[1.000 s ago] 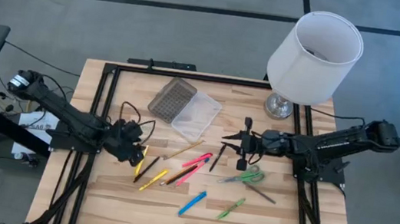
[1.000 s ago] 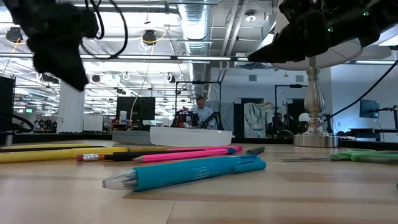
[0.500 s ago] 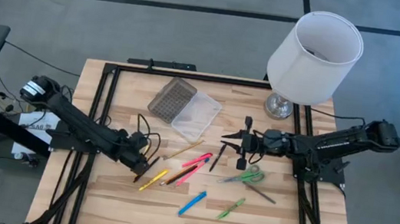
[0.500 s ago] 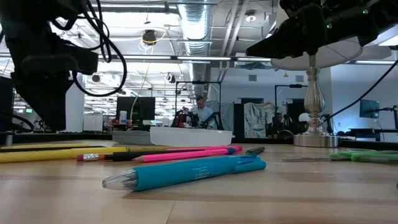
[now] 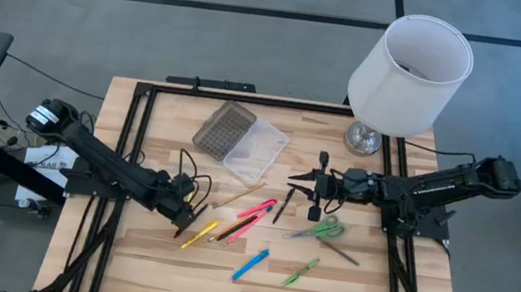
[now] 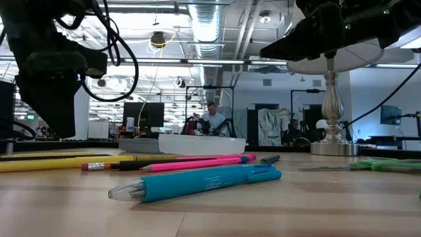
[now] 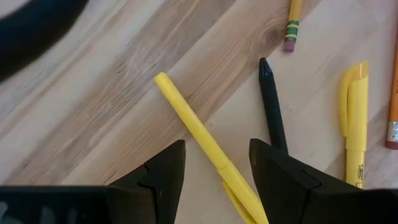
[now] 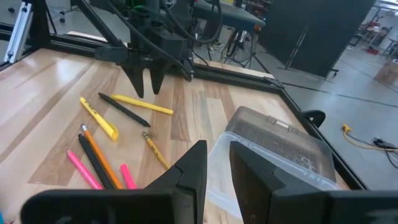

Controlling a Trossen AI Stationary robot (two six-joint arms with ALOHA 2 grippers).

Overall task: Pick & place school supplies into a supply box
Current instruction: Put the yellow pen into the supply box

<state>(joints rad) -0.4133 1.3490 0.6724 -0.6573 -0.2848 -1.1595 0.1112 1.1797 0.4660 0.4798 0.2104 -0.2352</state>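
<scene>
Left tool spread astride yellow pen | pen lengthwise between fingers | right tool part-open

Pens, pencils, markers and scissors lie scattered flat below the open clear supply box.

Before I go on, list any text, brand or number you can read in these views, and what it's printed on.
Nothing reads clearly.
Yellow highlighter: small dark print near its lower end in the left wrist view, too small to read.
Blue marker: faint print along the barrel in the low view, too blurred to read.
White box beside the table's left edge: dark lettering in the high view, too small to read.
</scene>
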